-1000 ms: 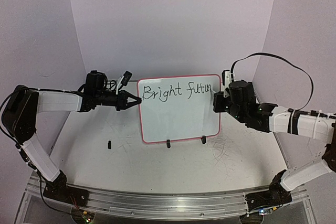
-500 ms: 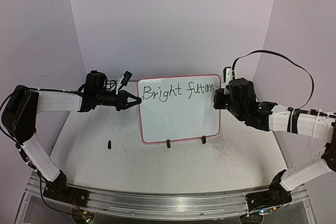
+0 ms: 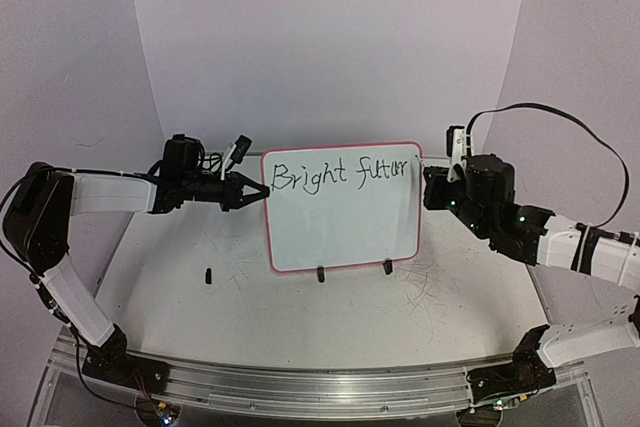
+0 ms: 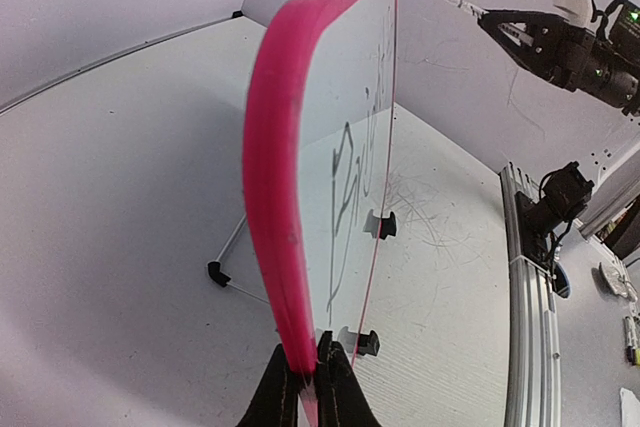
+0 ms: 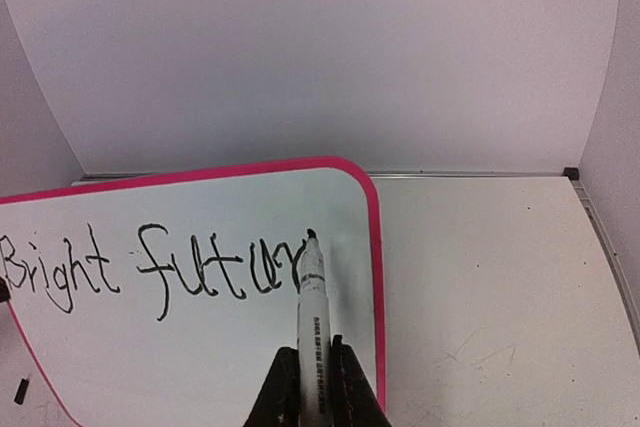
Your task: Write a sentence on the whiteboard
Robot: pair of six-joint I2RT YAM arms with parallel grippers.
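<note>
My left pincer (image 4: 310, 375): clamped tight on the whiteboard (image 3: 340, 232) at its left edge.
My right pincer (image 5: 316, 355): closed around a marker (image 5: 313, 302), tip by the last letter.
The whiteboard: upright on the desk (image 3: 250, 302), between my arms.
The sentence (image 3: 340, 173): "Bright futur" across its top.

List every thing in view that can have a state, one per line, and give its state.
whiteboard: upright on its feet, left edge clamped.
sentence: unfinished, reads "Bright futur".
marker: uncapped, held, tip by the last letter.
left gripper: shut on the whiteboard.
right gripper: shut on the marker.
</note>
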